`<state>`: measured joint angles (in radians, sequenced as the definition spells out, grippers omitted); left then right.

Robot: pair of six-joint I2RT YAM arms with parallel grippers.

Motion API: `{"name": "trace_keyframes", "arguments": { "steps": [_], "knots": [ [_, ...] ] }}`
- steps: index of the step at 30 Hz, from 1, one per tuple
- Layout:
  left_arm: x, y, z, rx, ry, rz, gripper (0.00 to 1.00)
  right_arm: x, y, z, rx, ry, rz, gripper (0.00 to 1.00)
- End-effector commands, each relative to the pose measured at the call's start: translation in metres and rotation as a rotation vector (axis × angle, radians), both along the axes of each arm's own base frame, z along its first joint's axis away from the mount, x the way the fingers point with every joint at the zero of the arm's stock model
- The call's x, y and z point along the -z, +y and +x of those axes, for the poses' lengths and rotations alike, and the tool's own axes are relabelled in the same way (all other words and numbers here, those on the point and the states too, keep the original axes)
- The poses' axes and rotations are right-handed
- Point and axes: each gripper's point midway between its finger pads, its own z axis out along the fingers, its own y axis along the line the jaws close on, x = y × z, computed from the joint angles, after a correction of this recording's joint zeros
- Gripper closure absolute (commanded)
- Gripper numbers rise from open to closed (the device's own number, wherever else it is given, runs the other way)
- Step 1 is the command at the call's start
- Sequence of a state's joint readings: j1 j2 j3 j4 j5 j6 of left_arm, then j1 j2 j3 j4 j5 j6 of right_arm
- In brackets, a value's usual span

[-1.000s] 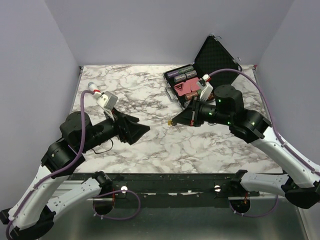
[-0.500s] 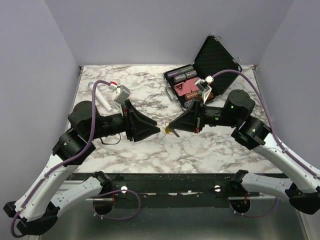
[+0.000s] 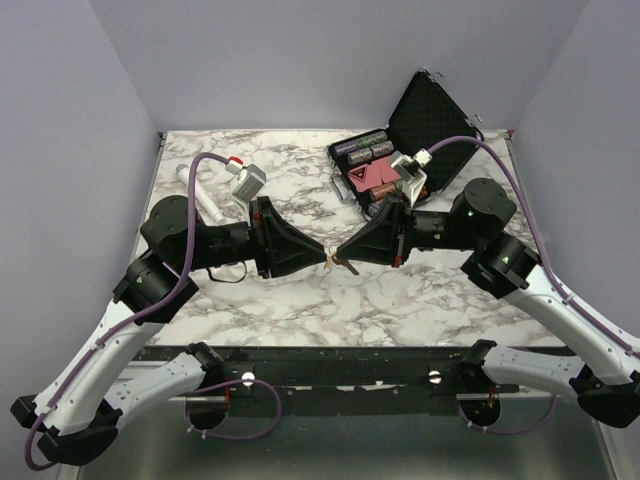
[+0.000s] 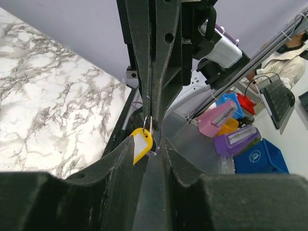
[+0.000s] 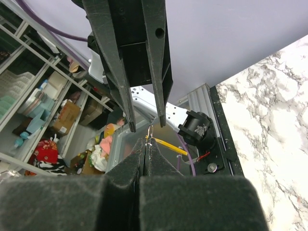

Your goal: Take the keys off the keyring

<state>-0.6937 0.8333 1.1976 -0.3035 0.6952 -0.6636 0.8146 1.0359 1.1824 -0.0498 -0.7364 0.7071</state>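
Note:
My right gripper [image 3: 341,257] is shut on the thin silver keyring [image 4: 147,123] and holds it in the air above the middle of the table. The ring also shows at its fingertips in the right wrist view [image 5: 150,133]. The key hangs from the ring as a yellow tag-like head with a white face [image 4: 141,144]. It is edge-on in the right wrist view [image 5: 169,146], and a dark metal blade shows beside it in the top view. My left gripper [image 3: 325,255] is open, tip to tip with the right one. Its jaws stand either side of the yellow head [image 4: 148,144].
An open black case [image 3: 425,120] with batteries and a red pack lies at the back right, just behind the right arm. A white-and-grey microphone [image 3: 208,203] lies at the back left beside the left arm. The marble table [image 3: 300,300] lies below both grippers.
Both arms have swung inward. The right gripper carried the ring and yellow key leftward, and the left gripper moved right until its open jaws reached the yellow head.

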Motion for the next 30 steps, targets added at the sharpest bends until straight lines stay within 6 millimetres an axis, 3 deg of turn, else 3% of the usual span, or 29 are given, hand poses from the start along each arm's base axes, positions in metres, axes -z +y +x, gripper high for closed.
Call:
{"name": "trace_keyframes", "arguments": {
  "steps": [1, 6, 11, 25, 30],
  "knots": [
    [-0.012, 0.001, -0.006, 0.028, -0.025, -0.031, 0.64, -0.007, 0.0, -0.007, -0.039, -0.022, 0.027, 0.99],
    [-0.015, -0.001, -0.003, 0.023, -0.026, -0.034, 0.67, -0.011, 0.0, -0.008, -0.047, -0.03, 0.043, 0.99],
    [-0.016, -0.004, -0.002, 0.036, -0.019, -0.03, 0.75, -0.011, 0.0, -0.009, -0.048, -0.029, 0.047, 0.99],
    [-0.019, -0.007, -0.002, 0.055, -0.016, -0.043, 0.76, -0.011, 0.001, -0.009, -0.058, -0.025, 0.053, 0.99],
    [-0.021, -0.01, -0.004, 0.079, -0.006, -0.041, 0.86, -0.01, 0.002, -0.01, -0.067, -0.026, 0.054, 0.99]
  ]
}}
